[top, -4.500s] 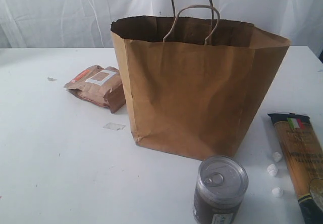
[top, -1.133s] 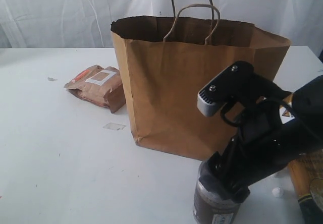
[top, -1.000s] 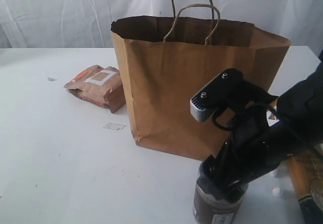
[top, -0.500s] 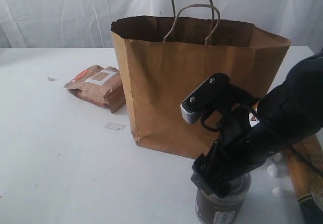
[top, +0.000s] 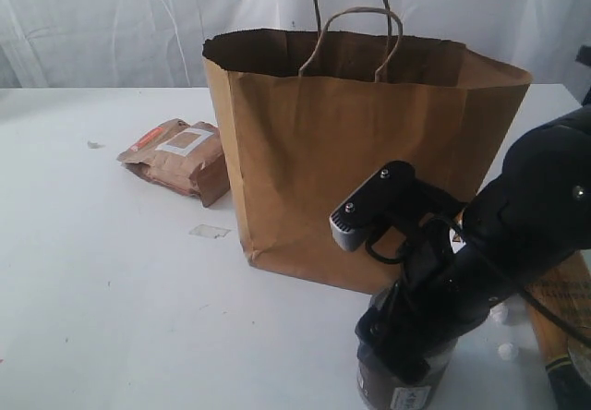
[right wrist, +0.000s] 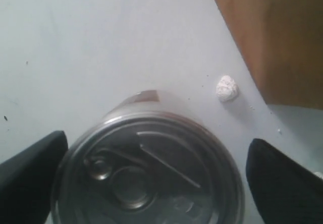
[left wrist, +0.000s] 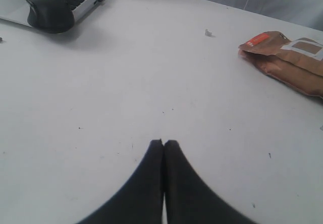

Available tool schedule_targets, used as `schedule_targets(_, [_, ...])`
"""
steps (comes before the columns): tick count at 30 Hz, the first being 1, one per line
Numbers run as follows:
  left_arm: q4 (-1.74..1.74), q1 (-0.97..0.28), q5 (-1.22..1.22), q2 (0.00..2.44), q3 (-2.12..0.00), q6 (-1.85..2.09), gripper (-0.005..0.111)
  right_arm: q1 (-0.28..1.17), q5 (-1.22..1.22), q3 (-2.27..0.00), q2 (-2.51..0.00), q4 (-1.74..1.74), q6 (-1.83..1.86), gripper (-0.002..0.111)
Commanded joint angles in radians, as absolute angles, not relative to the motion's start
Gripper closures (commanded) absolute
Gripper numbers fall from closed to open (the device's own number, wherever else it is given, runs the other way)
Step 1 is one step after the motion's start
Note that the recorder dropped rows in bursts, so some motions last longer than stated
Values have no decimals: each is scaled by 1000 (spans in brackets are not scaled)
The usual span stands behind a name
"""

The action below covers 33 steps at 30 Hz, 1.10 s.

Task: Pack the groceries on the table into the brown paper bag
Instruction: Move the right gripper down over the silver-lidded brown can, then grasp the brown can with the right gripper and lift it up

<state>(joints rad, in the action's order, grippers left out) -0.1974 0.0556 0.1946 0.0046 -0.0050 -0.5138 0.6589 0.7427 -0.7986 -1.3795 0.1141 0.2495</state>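
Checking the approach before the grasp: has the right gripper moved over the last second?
Yes. Against the brown paper bag, the right gripper has sunk lower and leftward, jaws open astride the pull-tab can.

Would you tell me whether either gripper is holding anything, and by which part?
Nothing is held: the right gripper stands open on either side of the pull-tab can, not clamped on it; the left gripper is shut and empty.
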Motion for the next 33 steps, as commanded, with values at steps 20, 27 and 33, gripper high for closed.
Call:
schedule_targets(20, [-195,55,194,0,0,-520,107,660,758,-717,-1381,128,260,83])
schedule_targets(27, [-195,55,194,0,0,-520,107,660,781,-700,-1350,110,260,85])
schedule_targets(33, [-195,55,194,0,0,-520,107,660,918,-728,-1263,105,260,85])
